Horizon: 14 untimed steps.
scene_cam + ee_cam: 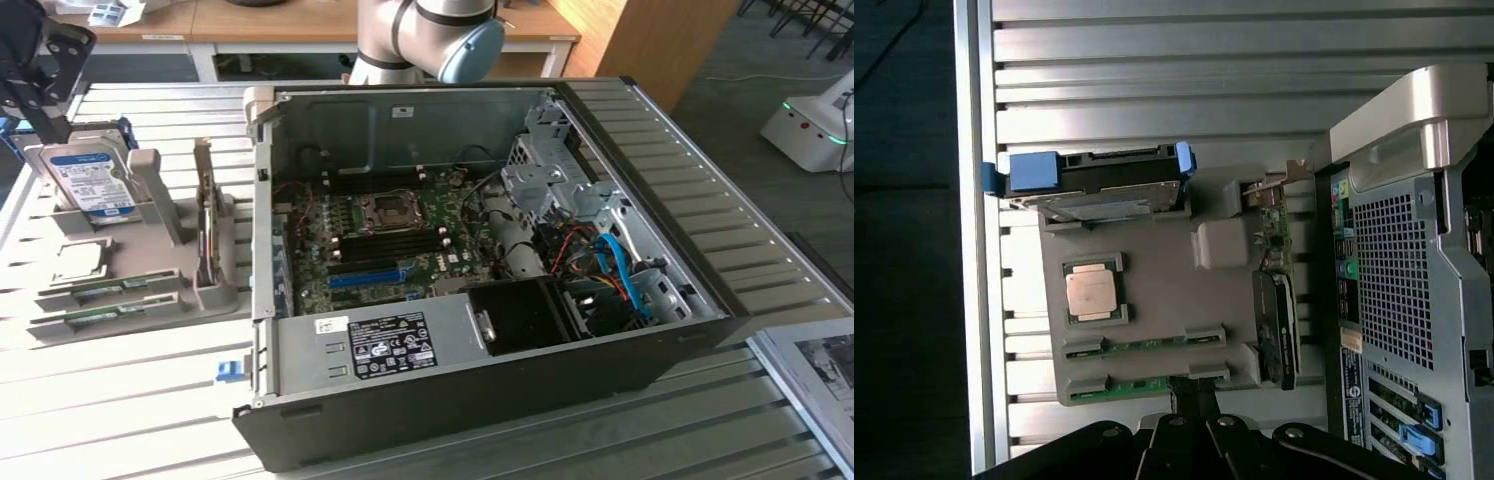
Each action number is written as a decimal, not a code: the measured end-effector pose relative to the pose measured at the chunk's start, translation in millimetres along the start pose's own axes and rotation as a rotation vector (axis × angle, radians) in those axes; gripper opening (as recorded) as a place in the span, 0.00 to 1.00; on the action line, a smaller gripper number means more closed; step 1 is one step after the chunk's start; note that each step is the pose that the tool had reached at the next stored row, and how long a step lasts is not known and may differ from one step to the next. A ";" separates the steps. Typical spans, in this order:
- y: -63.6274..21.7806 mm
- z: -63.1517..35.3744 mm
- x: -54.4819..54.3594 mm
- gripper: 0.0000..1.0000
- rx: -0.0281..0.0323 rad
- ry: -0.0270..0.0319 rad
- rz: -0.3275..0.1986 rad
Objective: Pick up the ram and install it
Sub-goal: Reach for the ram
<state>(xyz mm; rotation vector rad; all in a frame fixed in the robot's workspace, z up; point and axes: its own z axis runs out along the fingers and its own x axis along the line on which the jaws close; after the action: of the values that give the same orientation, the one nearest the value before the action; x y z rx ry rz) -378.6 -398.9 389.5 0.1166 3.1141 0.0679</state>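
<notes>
Hovering closed hand (1191, 405), two ram sticks (1144, 345), one processor (1094, 292), one gray tray (1166, 285)

We see soft, even light over the slatted desk (134, 410) in the exterior view, with only faint shadows. The open computer case (641, 360) is dim inside, its front corner almost black. In the wrist view the desk looks pale and washed out, the case's silver edge glares, and the gripper (1189, 430) is a dark silhouette against it.

arm (427, 35): grey joint (blue end cap) | gripper (1192, 405): jaws closed together, pointing straight down
</notes>
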 end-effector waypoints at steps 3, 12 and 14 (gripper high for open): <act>-0.4 0.1 5.3 0.10 0.0000 0.0003 0.000; -1.5 0.6 19.5 0.10 0.0001 0.0016 0.000; -1.8 0.7 22.9 0.10 0.0001 0.0019 0.000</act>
<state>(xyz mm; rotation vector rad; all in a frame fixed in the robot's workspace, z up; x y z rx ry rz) -401.5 -398.9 388.2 0.1167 3.1159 0.0679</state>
